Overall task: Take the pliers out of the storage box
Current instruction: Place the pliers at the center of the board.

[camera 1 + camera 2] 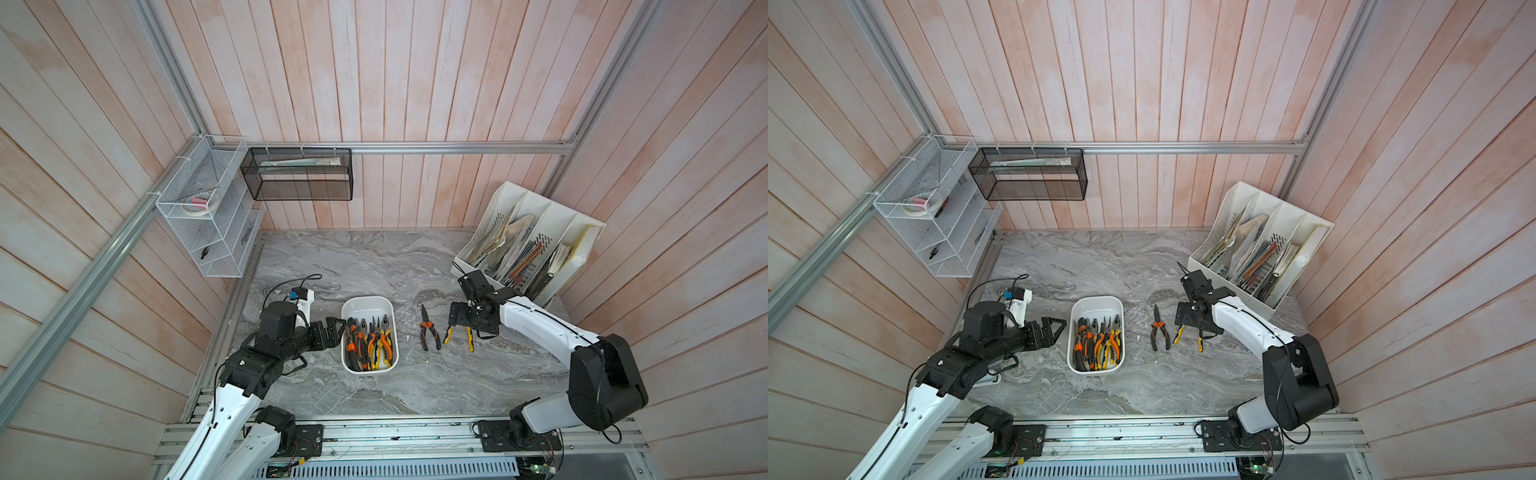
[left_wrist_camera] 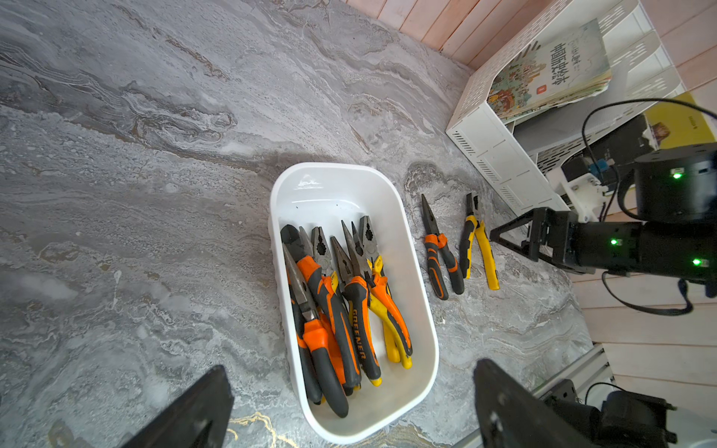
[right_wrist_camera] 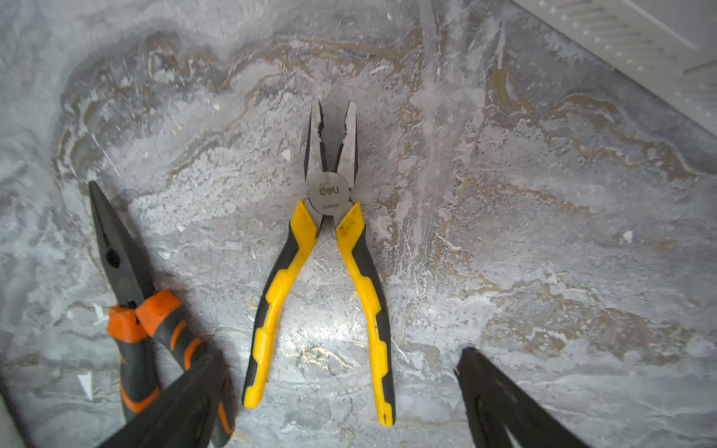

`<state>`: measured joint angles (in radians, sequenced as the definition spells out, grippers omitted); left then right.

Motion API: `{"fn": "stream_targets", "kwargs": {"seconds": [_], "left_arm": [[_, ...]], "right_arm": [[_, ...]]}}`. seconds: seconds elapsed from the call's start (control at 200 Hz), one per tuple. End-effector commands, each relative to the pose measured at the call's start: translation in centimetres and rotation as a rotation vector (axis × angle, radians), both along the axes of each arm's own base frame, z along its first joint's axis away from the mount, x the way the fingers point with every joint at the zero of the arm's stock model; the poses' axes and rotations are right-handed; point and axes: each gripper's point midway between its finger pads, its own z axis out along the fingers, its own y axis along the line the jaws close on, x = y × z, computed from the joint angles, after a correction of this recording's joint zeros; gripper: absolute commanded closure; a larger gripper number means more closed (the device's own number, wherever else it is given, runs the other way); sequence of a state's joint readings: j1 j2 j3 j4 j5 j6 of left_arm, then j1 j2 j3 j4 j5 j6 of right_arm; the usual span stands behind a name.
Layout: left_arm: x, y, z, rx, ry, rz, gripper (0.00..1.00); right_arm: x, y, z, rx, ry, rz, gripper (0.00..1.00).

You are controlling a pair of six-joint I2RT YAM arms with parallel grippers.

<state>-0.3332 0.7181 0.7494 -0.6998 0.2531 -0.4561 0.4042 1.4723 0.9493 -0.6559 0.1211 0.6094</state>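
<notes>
The storage box [image 1: 368,301] [image 1: 1096,306] [image 2: 333,194], a shallow white tub, sits mid-table with several pliers [image 1: 370,345] [image 1: 1098,345] [image 2: 341,302] piled in it, handles toward the front. Two more pliers lie on the marble to its right. One is orange-and-black long-nose [image 1: 428,332] [image 3: 132,302]. The other is yellow-and-black [image 1: 470,340] [image 2: 479,248] [image 3: 329,194], its handles spread. My right gripper [image 1: 457,320] [image 3: 341,355] hovers open just above the yellow pair, touching nothing. My left gripper [image 1: 338,328] [image 2: 351,366] stands open at the box's left rim, empty.
A white slotted file organizer [image 1: 532,241] with books stands at the back right, close behind my right arm. On the walls hang a black mesh basket [image 1: 299,174] and a white wire basket [image 1: 208,208]. An aluminium rail [image 1: 395,432] runs along the table's front edge.
</notes>
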Motion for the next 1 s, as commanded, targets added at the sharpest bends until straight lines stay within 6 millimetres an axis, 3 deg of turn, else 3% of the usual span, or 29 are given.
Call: {"fn": "stream_targets", "kwargs": {"seconds": [0.0, 0.345, 0.48, 0.67, 0.895, 0.995], "left_arm": [[0.0, 0.1, -0.2, 0.004, -0.009, 0.002, 0.0], [0.0, 0.0, -0.3, 0.004, -0.005, -0.001, 0.0], [0.0, 0.0, -0.2, 0.005, -0.006, 0.0, 0.0], [0.0, 0.1, -0.2, 0.006, -0.006, 0.002, 0.0], [0.1, 0.1, -0.2, 0.006, -0.008, 0.002, 0.0], [0.0, 0.1, -0.2, 0.005, -0.007, 0.002, 0.0]], "right_arm": [[0.0, 1.4, -0.8, 0.082, 0.042, -0.004, 0.02], [-0.2, 1.2, -4.5, 0.047, 0.13, 0.016, 0.02], [-0.5, 0.8, -5.3, 0.015, 0.153, 0.032, 0.06], [-1.3, 1.0, -5.9, 0.018, 0.165, 0.075, 0.2], [-1.9, 0.8, -5.9, -0.025, 0.178, 0.126, 0.47], [-2.1, 0.8, -6.1, -0.078, 0.196, 0.169, 0.55]]}}
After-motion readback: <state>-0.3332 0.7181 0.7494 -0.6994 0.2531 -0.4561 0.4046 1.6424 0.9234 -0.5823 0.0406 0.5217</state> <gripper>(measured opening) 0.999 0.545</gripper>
